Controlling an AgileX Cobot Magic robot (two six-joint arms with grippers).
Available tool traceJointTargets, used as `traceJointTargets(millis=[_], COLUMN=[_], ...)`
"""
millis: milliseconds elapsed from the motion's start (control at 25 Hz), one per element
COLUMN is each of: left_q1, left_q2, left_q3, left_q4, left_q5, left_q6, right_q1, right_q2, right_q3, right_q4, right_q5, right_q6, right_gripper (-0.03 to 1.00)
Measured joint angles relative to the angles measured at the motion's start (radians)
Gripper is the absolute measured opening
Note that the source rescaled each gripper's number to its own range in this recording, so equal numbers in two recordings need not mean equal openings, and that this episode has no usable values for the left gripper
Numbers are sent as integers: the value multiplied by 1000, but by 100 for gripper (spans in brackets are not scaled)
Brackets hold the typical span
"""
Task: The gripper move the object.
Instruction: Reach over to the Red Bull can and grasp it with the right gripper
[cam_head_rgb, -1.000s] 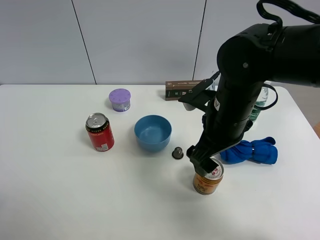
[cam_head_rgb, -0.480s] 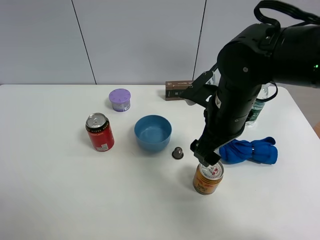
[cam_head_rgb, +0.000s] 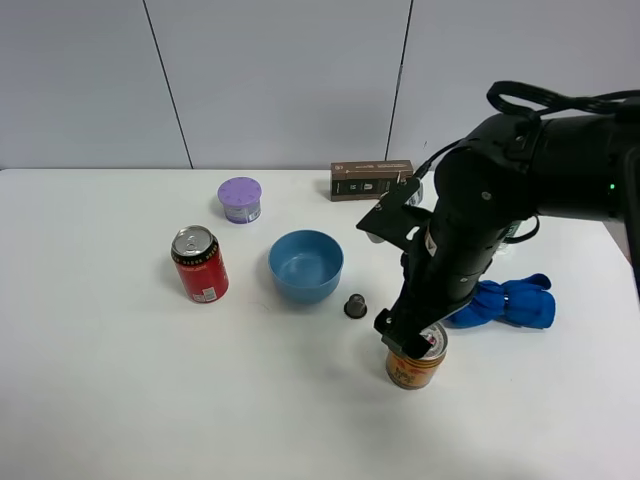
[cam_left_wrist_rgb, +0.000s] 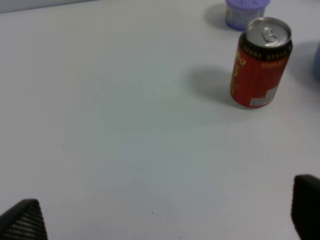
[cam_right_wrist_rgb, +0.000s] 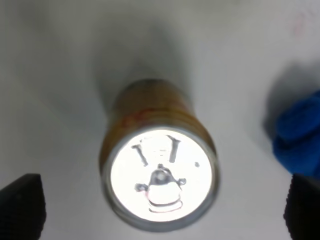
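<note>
The short gold-orange can (cam_head_rgb: 417, 366) stands upright on the white table, in front of the blue cloth. In the right wrist view its silver pull-tab top (cam_right_wrist_rgb: 160, 182) fills the middle of the picture. My right gripper (cam_head_rgb: 405, 338) hangs right above the can's top and is open. Its two black fingertips (cam_right_wrist_rgb: 21, 204) show wide apart on either side of the can, touching nothing (cam_right_wrist_rgb: 160, 207). My left gripper (cam_left_wrist_rgb: 162, 215) is open and empty over bare table, far from the gold can. The left arm is out of the high view.
A taller red can (cam_head_rgb: 200, 264) stands at the left, also in the left wrist view (cam_left_wrist_rgb: 260, 62). A blue bowl (cam_head_rgb: 305, 265), a small dark capsule (cam_head_rgb: 355, 305), a purple cup (cam_head_rgb: 240, 199), a brown box (cam_head_rgb: 370, 180) and a blue cloth (cam_head_rgb: 505, 303) lie around.
My right gripper came slightly down toward the gold can. The can has stayed in place.
</note>
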Motion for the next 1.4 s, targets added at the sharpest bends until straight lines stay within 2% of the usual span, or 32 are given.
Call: traceJointTargets(millis=[120,280,1160,1240,1400], left_q1=[0,0,0,0,0], left_q2=[0,0,0,0,0], left_q3=[0,0,0,0,0], left_q4=[0,0,0,0,0], left_q5=[0,0,0,0,0], left_q6=[0,0,0,0,0], right_q1=[0,0,-16,-16,-16], right_q2=[9,54,165,176,197], right_q3=[23,23,26,26,26], right_q4=[30,35,32,32,35], right_q5=[-52,-74,-71,-63,-58], right_q6=[0,0,-1,-1,-1], right_gripper=[87,87,87,84,72])
